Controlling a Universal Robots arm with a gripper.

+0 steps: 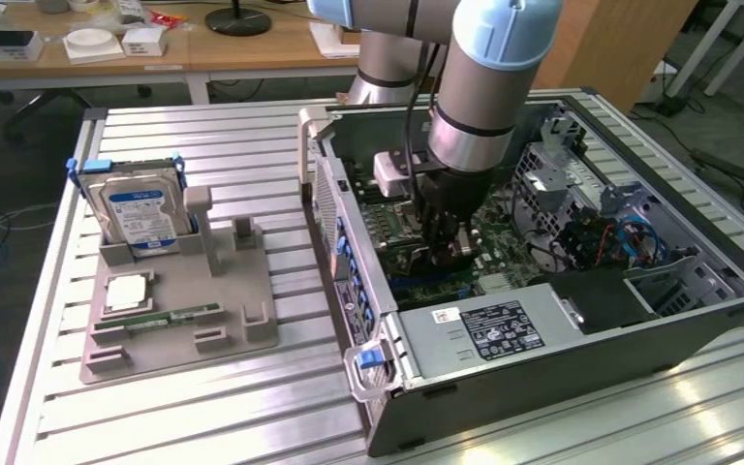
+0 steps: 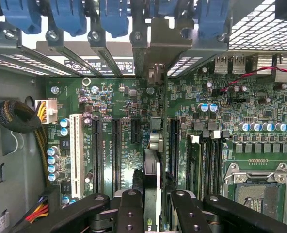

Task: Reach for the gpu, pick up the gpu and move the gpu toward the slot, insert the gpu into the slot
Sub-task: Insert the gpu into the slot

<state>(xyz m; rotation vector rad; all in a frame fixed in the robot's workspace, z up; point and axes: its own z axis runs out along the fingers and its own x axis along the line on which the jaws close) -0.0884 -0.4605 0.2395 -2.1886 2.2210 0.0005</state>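
The gpu (image 2: 151,170) shows edge-on as a thin dark card standing on its long edge over the green motherboard (image 2: 119,102). Its metal bracket (image 2: 165,46) reaches up to the case's rear slot openings. My gripper (image 2: 153,213) is shut on the card, one black finger (image 2: 129,208) on each side of it. The card stands in line with the long black slots (image 2: 115,155), and the slot under it is hidden. I cannot tell how deep it sits. In the exterior view my gripper (image 1: 444,242) is down inside the open computer case (image 1: 333,194).
Blue retainer clips (image 2: 66,17) line the rear slots. Near the card are a white slot (image 2: 76,155), the CPU socket (image 2: 257,189) and a cable bundle (image 2: 17,116). Outside the case, a grey fixture (image 1: 178,320) holds a hard drive (image 1: 139,215) and a memory stick (image 1: 171,315).
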